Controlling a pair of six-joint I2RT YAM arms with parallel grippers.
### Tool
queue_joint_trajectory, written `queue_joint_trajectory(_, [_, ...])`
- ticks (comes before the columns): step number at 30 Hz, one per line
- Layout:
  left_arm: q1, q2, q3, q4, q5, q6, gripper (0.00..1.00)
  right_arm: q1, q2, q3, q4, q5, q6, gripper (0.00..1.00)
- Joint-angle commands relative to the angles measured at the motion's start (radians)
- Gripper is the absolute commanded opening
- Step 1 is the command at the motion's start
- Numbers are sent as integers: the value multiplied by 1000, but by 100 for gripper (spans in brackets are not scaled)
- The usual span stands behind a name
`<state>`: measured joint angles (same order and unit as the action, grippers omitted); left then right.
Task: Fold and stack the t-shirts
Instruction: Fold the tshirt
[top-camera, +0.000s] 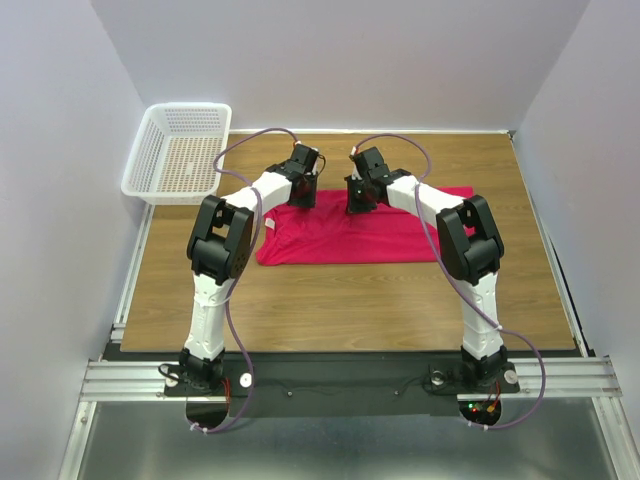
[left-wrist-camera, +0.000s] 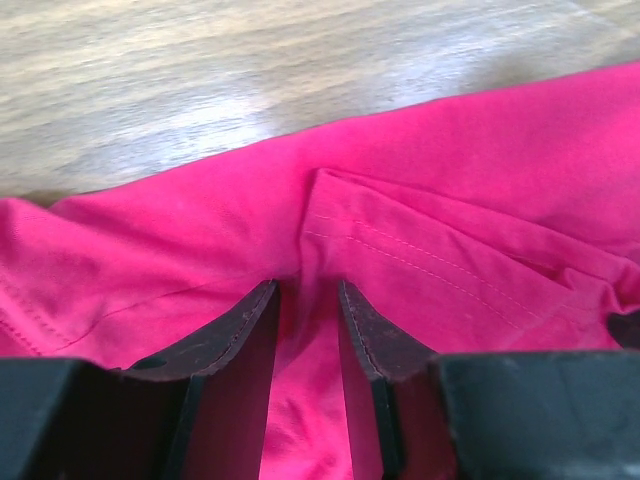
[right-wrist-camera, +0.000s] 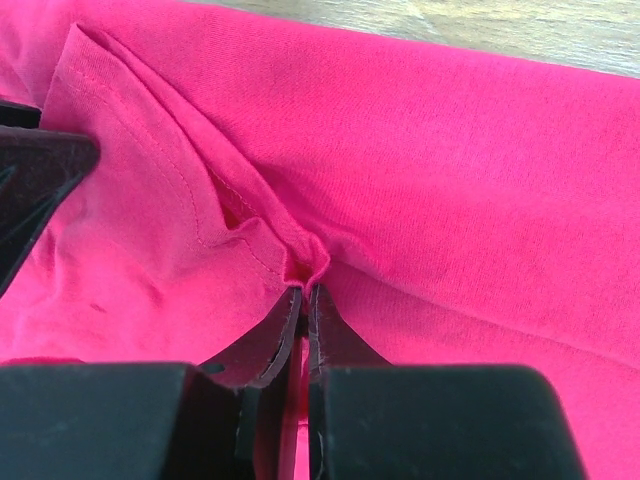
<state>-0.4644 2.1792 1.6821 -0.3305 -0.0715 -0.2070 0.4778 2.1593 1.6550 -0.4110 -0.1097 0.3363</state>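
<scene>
The crimson-pink t-shirt (top-camera: 340, 238) lies spread across the middle of the wooden table. Both grippers are down on its far edge. My left gripper (top-camera: 303, 197) stands at the far left part of the shirt; in the left wrist view its jaws (left-wrist-camera: 307, 290) are a little apart, with cloth (left-wrist-camera: 450, 200) lying between them beside a stitched hem fold. My right gripper (top-camera: 358, 203) is on the far middle of the shirt; in the right wrist view its jaws (right-wrist-camera: 305, 292) are shut on a pinched ridge of cloth (right-wrist-camera: 450, 170) by a stitched hem. The neck label is visible on the left part of the shirt.
A white plastic mesh basket (top-camera: 180, 150) stands at the far left corner of the table, partly over its edge. Bare wooden tabletop (top-camera: 350, 310) lies in front of the shirt. Grey walls close in the back and both sides.
</scene>
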Motion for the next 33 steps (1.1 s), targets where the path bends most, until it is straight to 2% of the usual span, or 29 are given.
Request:
queue_joint_trajectory(1, [-2, -70, 48, -13, -47, 8, 40, -5, -47, 34, 24, 22, -6, 1])
queue_joint_trajectory(3, [-2, -58, 60, -15, -42, 9, 37, -5, -49, 34, 24, 27, -5, 1])
queue_joint_trajectory(4, [-2, -55, 65, -18, -36, 11, 30, -5, -50, 34, 24, 33, -6, 1])
queue_joint_trajectory(6, [-3, -52, 74, -21, -31, 12, 24, -5, -53, 35, 24, 35, -8, 1])
queue_joint_trajectory(30, [-3, -29, 80, -36, -25, 21, 25, -7, -50, 48, 24, 27, -11, 1])
queue_joint_trajectory(33, [-2, -24, 88, -47, -25, 23, 18, -7, -50, 46, 24, 27, -11, 1])
